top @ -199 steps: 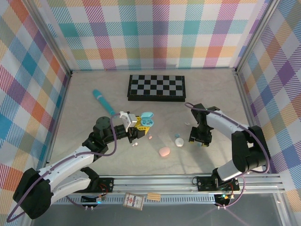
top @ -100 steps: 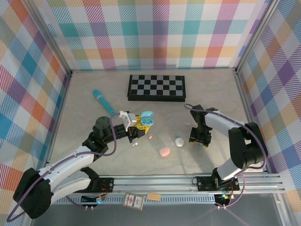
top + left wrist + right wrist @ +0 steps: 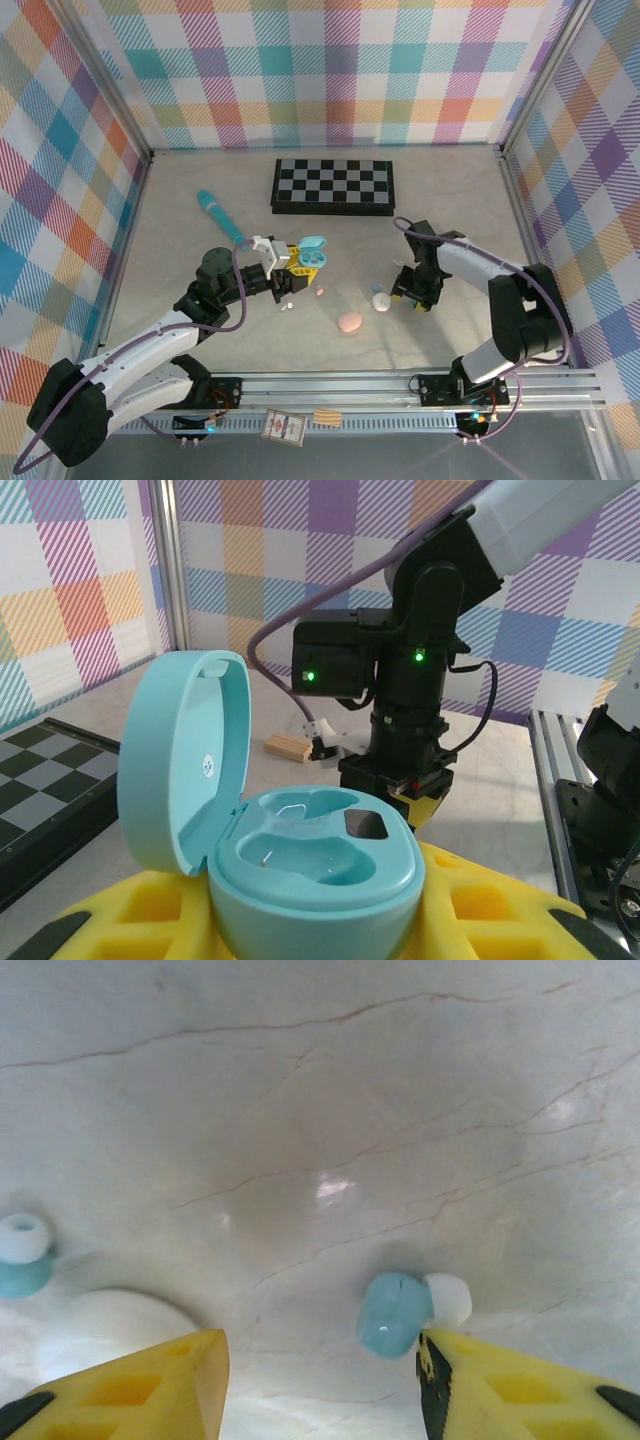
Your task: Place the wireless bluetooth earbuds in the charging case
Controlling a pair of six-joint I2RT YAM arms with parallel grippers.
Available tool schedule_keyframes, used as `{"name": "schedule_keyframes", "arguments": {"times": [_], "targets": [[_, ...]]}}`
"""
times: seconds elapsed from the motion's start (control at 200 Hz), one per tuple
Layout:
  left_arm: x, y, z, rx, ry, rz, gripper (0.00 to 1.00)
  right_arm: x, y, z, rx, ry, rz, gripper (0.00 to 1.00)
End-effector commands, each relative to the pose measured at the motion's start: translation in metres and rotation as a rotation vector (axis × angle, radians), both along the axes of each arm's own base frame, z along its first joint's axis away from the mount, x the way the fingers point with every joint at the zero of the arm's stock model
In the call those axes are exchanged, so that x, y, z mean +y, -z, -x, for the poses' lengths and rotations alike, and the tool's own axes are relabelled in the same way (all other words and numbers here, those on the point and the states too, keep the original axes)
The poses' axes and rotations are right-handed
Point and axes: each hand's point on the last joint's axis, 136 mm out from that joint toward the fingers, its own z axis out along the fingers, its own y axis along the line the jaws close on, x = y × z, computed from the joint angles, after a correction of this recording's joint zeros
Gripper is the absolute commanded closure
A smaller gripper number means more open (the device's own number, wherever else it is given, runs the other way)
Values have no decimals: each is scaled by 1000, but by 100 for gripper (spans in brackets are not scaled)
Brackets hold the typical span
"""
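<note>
Both arms, L (image 3: pixel 135 352) & R (image 3: pixel 472 260): white link shells, black joint housings. Purple cable (image 3: pixel 244 296) loops along each. Yellow plastic fingers (image 3: pixel 160 1385) w/ moulded recesses. Two green LEDs (image 3: pixel 311 676) on R wrist.

Pastel plaid walls (image 3: pixel 330 70) around a pale marbled tabletop (image 3: pixel 455 190) (faint brown veins)

Black-and-white chessboard (image 3: pixel 333 187) lying flat near the plaid back wall (image 3: pixel 330 70), teal pen-like stick (image 3: pixel 220 217) left of it, well apart
</note>
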Motion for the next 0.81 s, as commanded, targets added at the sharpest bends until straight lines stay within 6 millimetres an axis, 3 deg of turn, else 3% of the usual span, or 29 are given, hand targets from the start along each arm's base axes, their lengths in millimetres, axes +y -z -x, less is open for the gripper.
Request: {"name": "schedule_keyframes", "arguments": {"times": [0.0, 0.14, 0.325, 0.485, 0.635, 0.8], "targets": [[1, -20, 2, -54, 12, 29, 71, 6, -19, -4, -42, 23, -34, 45], [2, -21, 2, -59, 10, 29, 71, -5, -24, -12, -78, -9, 16, 42], [1, -20, 2, -57, 13, 37, 71, -6, -3, -36, -102, -12, -12, 34], [2, -21, 3, -57, 13, 38, 71, -1, 9, -44, -104, -38, -27, 31], [4, -21, 4, -58, 9, 34, 71, 0, 13, -30, -74, -39, -49, 31], [4, -23, 5, -63, 9, 31, 71, 2, 13, 4, -27, -51, -109, 32]]}}
